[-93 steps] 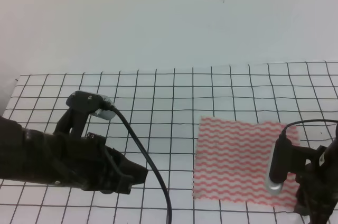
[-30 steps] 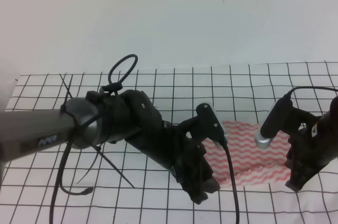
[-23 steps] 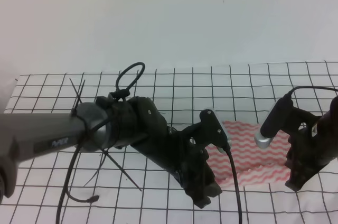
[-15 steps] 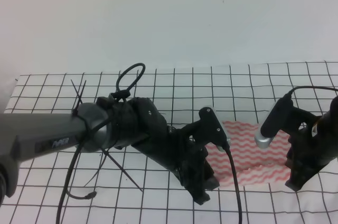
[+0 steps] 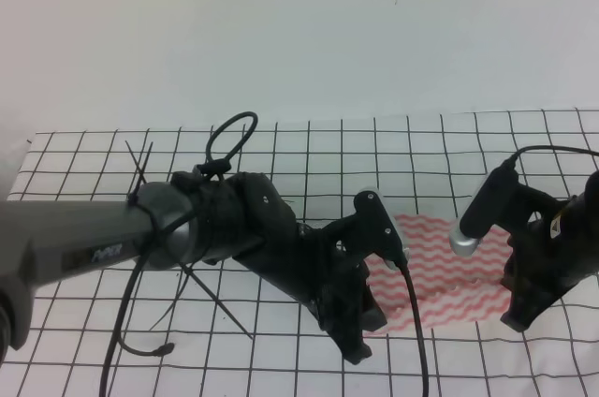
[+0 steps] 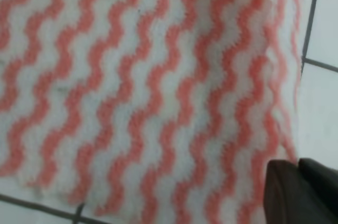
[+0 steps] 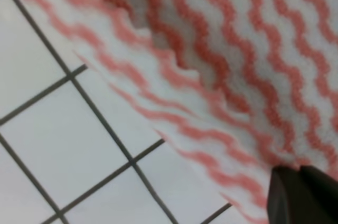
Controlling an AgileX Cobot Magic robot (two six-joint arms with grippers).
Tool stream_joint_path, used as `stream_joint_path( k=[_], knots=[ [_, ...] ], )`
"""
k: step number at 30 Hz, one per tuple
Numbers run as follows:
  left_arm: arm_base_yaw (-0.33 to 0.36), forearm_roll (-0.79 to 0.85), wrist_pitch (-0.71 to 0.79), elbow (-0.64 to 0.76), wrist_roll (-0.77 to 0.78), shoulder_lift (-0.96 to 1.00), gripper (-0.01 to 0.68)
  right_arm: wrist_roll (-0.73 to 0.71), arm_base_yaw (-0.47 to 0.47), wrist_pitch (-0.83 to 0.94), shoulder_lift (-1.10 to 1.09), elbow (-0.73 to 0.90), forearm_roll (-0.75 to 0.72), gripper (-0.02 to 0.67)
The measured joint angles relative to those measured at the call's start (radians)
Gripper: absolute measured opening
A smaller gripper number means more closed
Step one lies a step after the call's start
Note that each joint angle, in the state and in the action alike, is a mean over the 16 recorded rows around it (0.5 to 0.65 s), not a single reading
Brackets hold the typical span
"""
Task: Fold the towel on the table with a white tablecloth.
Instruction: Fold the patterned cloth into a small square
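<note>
Even bright light, soft shadows; wrist views blurry close-up, ext view soft.

Left arm: grey tube with faint lettering, black wrist housing, black cable loops and zip ties | Right arm: black housing, small yellow label, thin black cable | Both: black wrist camera with silver lens end

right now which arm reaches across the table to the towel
The left arm: it stretches from the left edge across the grid cloth, its gripper at the towel's left near corner. The right gripper sits on its own side.
</note>
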Motion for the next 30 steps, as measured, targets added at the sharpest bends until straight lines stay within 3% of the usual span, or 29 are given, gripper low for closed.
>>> stream_joint_path(
  k=[30],
  knots=[
    [0.008, 0.295, -0.028, -0.244, -0.140, 0.097, -0.001, 0.050, -0.050, -0.253, 0.047, 0.000, -0.039, 0.004]
  ],
)
